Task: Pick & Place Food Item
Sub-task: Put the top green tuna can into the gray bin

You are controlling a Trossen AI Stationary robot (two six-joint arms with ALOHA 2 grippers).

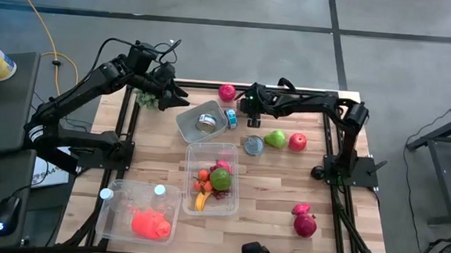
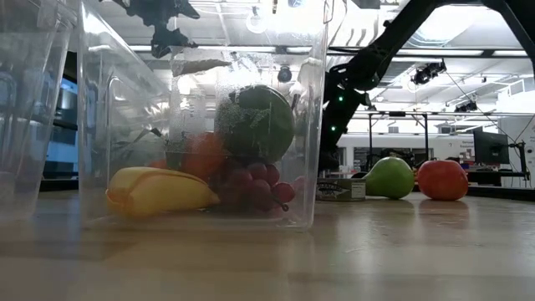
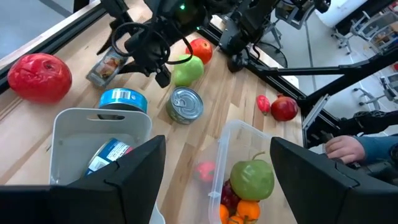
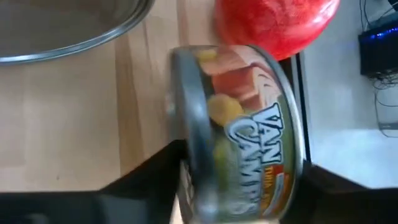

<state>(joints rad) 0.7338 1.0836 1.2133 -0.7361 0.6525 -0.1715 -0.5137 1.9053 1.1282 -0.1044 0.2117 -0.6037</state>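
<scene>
Tabletop space was sorted by kind: fruit filled the clear bin near the middle, while tins went to the grey tub behind it, so that tub was probably the goal. Reaching in from the right, the right arm stretched low across the far edge. Its right gripper hung just beside the tub and near a red fruit. It appeared clamped on the labelled can, which lay on its side between the fingers, still down on the wood. The left gripper hovered over the tub with its fingers spread wide and nothing held.
</scene>
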